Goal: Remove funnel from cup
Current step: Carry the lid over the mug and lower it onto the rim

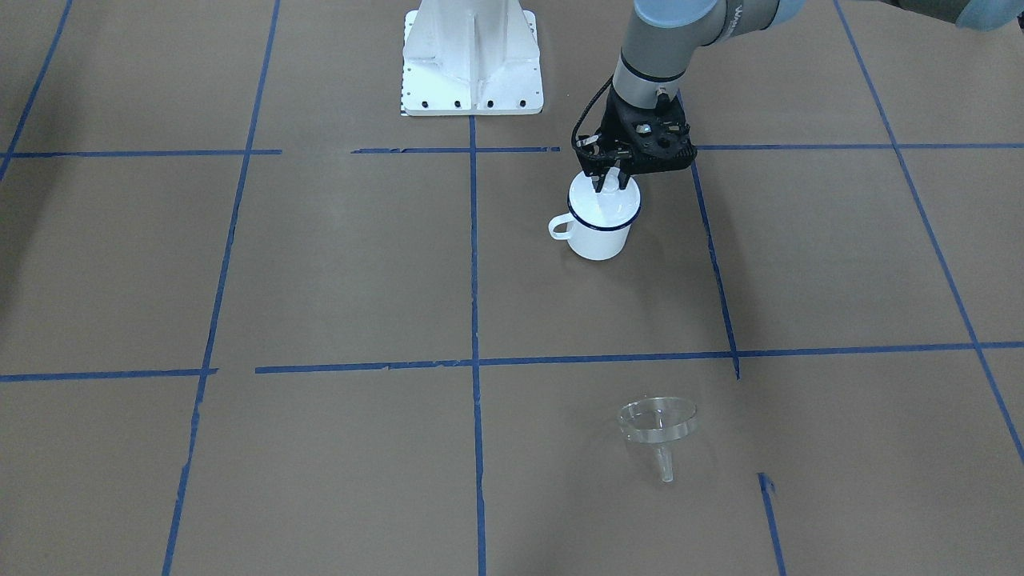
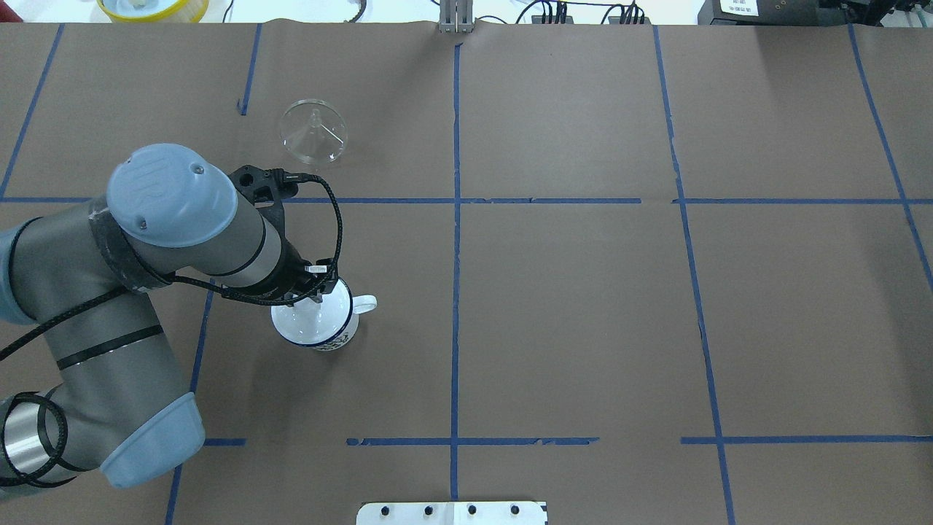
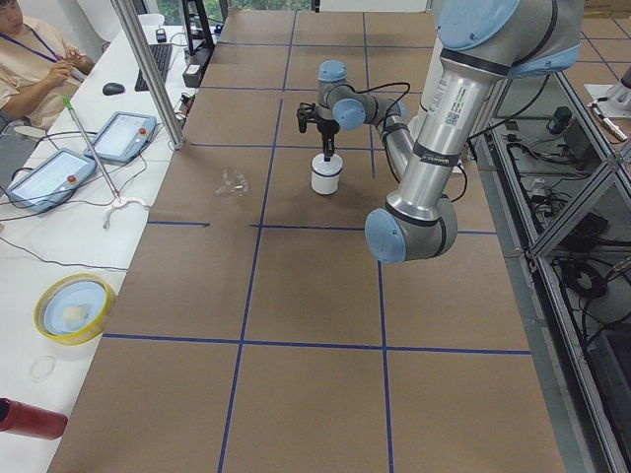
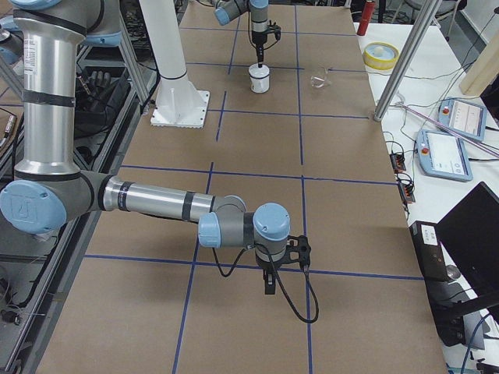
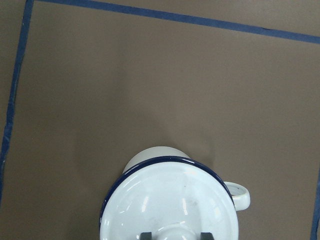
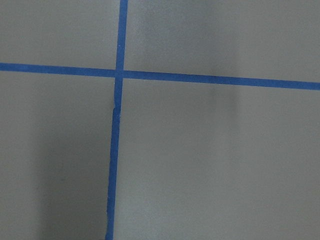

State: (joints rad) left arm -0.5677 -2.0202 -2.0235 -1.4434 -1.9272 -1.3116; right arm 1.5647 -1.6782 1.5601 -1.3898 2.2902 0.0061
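The clear funnel [image 1: 658, 420] lies on its side on the brown table, well apart from the cup, also in the overhead view [image 2: 313, 131]. The cup [image 1: 598, 236] is a white mug with a dark blue rim, upright, with a white knobbed lid [image 5: 170, 200] on its mouth. My left gripper [image 1: 608, 182] hangs straight above the cup, its fingers [image 5: 145, 235] closed on either side of the lid's knob. My right gripper [image 4: 269, 284] hovers low over bare table far from both; it shows only in the exterior right view, so I cannot tell whether its fingers are open or closed.
The white robot base [image 1: 472, 64] stands at the table's edge near the cup. A yellow-rimmed dish [image 3: 74, 307] and a red bottle [image 3: 30, 419] sit on the side bench, where an operator [image 3: 30, 59] sits. Blue tape lines grid the table.
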